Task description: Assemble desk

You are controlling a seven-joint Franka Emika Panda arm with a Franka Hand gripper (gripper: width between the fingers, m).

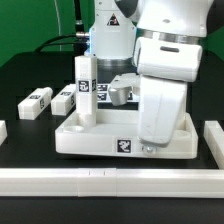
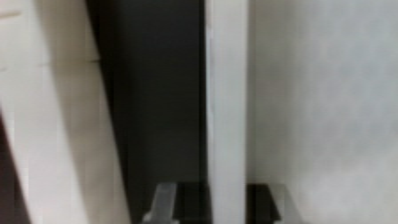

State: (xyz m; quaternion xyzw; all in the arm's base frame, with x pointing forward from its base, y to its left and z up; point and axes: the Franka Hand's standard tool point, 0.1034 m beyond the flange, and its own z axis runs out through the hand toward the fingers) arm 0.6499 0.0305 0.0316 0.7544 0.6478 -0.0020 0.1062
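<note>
The tabletop point(image 1: 105, 140) lies flat, rim up, on the black table point(image 1: 30, 150), with one leg point(image 1: 87, 88) upright in its corner on the exterior view's left. The gripper point(image 2: 217, 203) is at the tabletop's front side, its fingers point(image 2: 169, 203) clamped on the thin raised wall. One loose leg point(image 1: 35, 103) and a second loose leg point(image 1: 65, 100) lie beside the tabletop on the exterior view's left; the long white rail point(image 1: 100, 180) runs just in front of it.

Black table point(image 1: 25, 140) with white tabletop point(image 1: 90, 140), 2 loose legs point(image 1: 36, 101), long white rail point(image 1: 110, 180).
</note>
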